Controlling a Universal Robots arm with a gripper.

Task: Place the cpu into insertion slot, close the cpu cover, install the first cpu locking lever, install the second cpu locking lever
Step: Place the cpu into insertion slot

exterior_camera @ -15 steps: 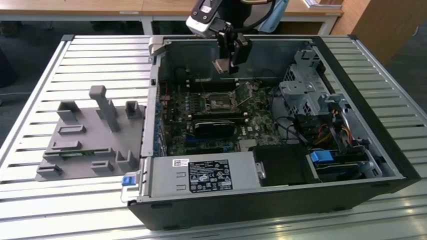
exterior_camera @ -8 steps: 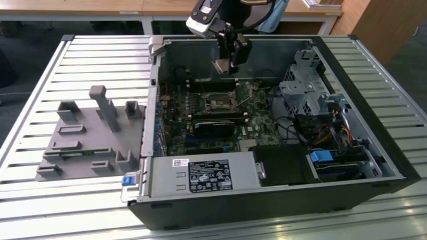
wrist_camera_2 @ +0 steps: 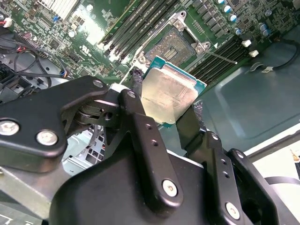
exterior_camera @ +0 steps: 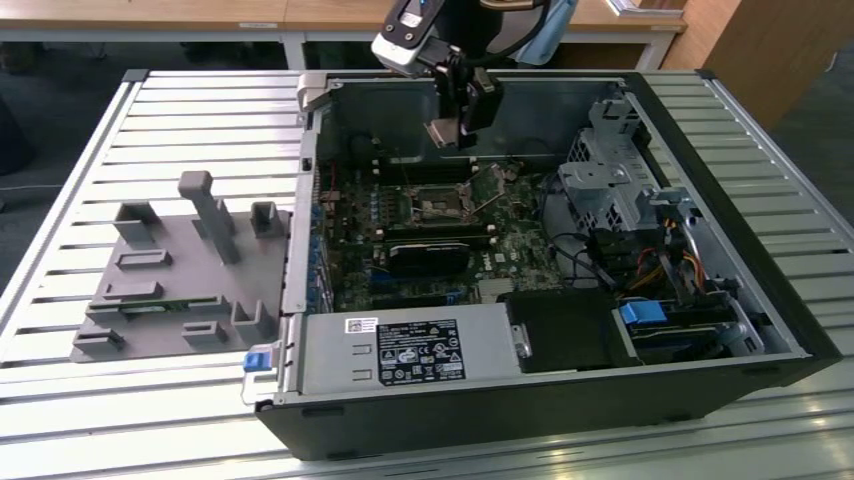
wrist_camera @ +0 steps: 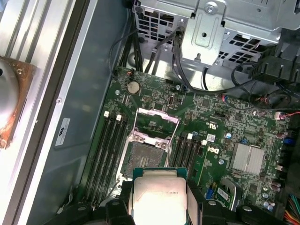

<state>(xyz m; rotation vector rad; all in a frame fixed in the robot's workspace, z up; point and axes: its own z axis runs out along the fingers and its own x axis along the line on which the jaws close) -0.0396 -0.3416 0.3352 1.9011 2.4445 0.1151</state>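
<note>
Second wrist view shows my end effector (wrist_camera_2: 166, 98) pinching the cpu (wrist_camera_2: 169, 93) by two opposite edges, its silvery face turned toward that camera. It is square, so it has no long axis. It hangs above the insertion slot (wrist_camera: 143, 159), clear of it, inside the open computer case (exterior_camera: 534, 420) on the table (exterior_camera: 200, 110). The slot lies bare, with the cpu cover (wrist_camera: 157, 123) swung up off it. Memory slots (wrist_camera: 110, 140) flank it on both sides, and a black graphics card (exterior_camera: 434, 255) sits nearby.

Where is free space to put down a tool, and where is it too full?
Bare table slats surround the grey fixture, at the exterior view's left of the computer case. Inside the case, circuit board and cables crowd it.
</note>
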